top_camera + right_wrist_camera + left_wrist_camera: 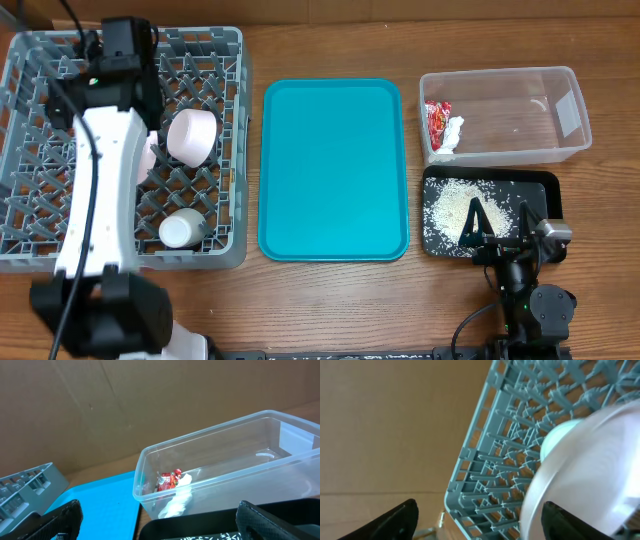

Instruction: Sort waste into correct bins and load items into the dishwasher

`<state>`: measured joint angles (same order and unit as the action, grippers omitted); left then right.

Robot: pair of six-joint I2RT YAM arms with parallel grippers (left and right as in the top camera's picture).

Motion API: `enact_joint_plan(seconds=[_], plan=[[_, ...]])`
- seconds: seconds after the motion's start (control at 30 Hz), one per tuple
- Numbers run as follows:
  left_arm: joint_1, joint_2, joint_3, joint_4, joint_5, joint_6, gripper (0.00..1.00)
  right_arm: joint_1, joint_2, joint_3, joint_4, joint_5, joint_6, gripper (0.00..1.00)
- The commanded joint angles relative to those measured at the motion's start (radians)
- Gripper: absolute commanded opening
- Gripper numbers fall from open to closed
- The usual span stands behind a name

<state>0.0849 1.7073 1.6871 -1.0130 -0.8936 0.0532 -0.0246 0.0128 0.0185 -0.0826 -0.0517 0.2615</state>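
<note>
A grey dish rack [40, 70] stands at the left and holds a white bowl [193, 135] and a white cup [183, 230]. My left gripper [480, 520] hangs open over the rack [495, 460], with a white dish [590, 470] beside its right finger and nothing between the fingers. In the overhead view the left arm hides that gripper. My right gripper [497, 228] is open and empty above a black tray [545, 185] of spilled rice. A clear bin [520, 85] holds a red wrapper [437, 120] and white tissue [453, 133]. The bin also shows in the right wrist view [225, 475].
A teal tray [333, 170] lies between the rack and the bins, and its corner shows in the right wrist view [100, 500]. A brown cardboard wall [125, 405] stands behind the table. The right arm's base [535, 310] sits at the front edge.
</note>
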Motion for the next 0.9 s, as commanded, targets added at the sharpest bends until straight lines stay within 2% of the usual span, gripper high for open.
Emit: enact_joint_plan(seconds=[0.0, 0.07, 0.13, 0.2, 0.33, 0.43, 0.47, 0.57, 0.63, 0.8, 0.87], plan=[[-0.004, -0.126, -0.007, -0.019, 0.181, -0.035, 0.89, -0.004, -0.010, -0.011, 0.004, 0.005, 0.000, 1.00], [-0.004, -0.168, -0.007, -0.026, 0.294, -0.035, 0.91, -0.004, -0.010, -0.011, 0.004, 0.005, 0.000, 1.00], [-0.004, -0.209, -0.007, -0.040, 0.386, -0.035, 1.00, -0.004, -0.010, -0.011, 0.004, 0.006, 0.000, 1.00], [-0.004, -0.250, -0.007, -0.060, 0.460, -0.036, 1.00, -0.004, -0.010, -0.011, 0.004, 0.005, 0.000, 1.00], [-0.006, -0.327, -0.007, -0.092, 0.698, -0.043, 1.00, -0.004, -0.010, -0.011, 0.004, 0.005, 0.000, 1.00], [-0.006, -0.385, -0.007, -0.132, 0.910, -0.042, 1.00, -0.004, -0.010, -0.011, 0.004, 0.006, 0.000, 1.00], [-0.007, -0.421, -0.007, -0.152, 1.064, -0.042, 1.00, -0.004, -0.010, -0.011, 0.004, 0.005, 0.000, 1.00], [-0.007, -0.488, -0.007, -0.187, 1.299, -0.042, 1.00, -0.004, -0.010, -0.011, 0.004, 0.005, 0.000, 1.00], [-0.010, -0.550, -0.007, -0.218, 1.302, -0.042, 1.00, -0.004, -0.010, -0.011, 0.004, 0.005, 0.000, 1.00], [-0.022, -0.703, -0.007, -0.256, 1.159, -0.058, 1.00, -0.004, -0.010, -0.011, 0.004, 0.005, 0.000, 1.00], [-0.022, -0.774, -0.007, -0.267, 1.145, -0.056, 1.00, -0.004, -0.010, -0.011, 0.004, 0.005, 0.000, 1.00]])
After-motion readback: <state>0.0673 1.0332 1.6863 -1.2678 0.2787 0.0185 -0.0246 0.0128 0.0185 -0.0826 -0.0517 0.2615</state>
